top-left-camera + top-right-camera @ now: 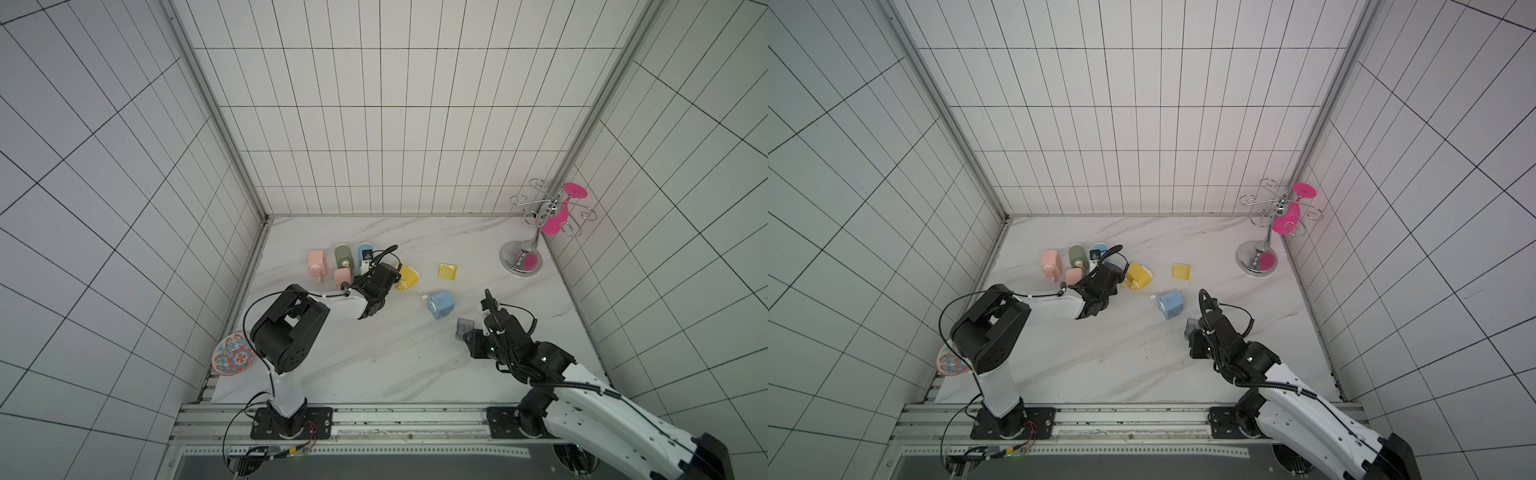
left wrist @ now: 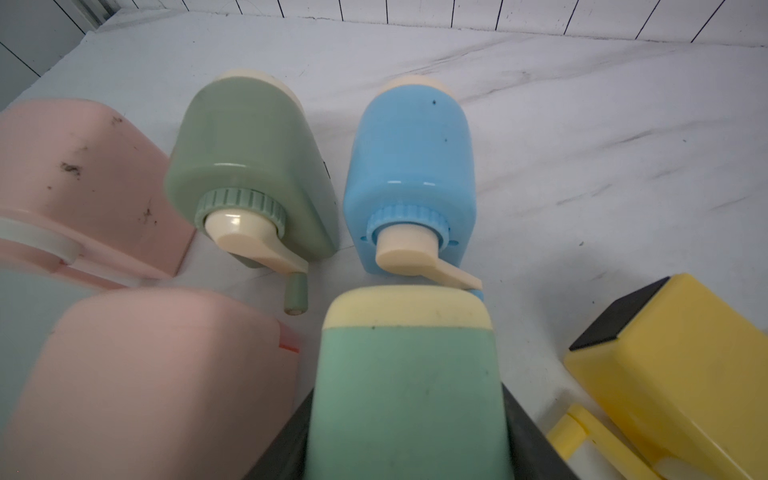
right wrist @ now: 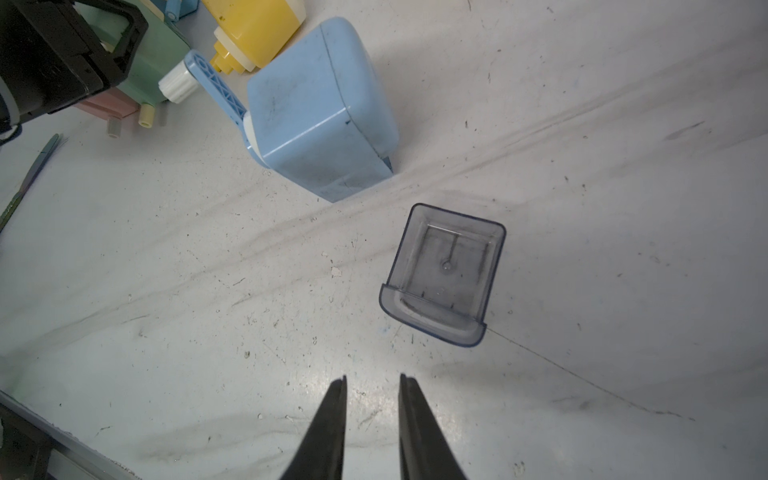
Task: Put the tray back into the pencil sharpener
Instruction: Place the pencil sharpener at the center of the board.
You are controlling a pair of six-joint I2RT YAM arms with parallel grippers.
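Presently, step: pre-grasp of tray, lying near blue sharpener.
Right gripper: narrowly parted, empty.
Left gripper: clamping mint sharpener.
Next: straddle tray wall, close.

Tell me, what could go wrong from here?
The clear blue-grey plastic tray lies flat on the marble table, and the right end effector shows only a narrow gap: it might skid the tray. The light-blue boxy pencil sharpener lies loose, since the left end effector clamps a mint-green plastic sharpener, so pushing the tray in could shove it away.
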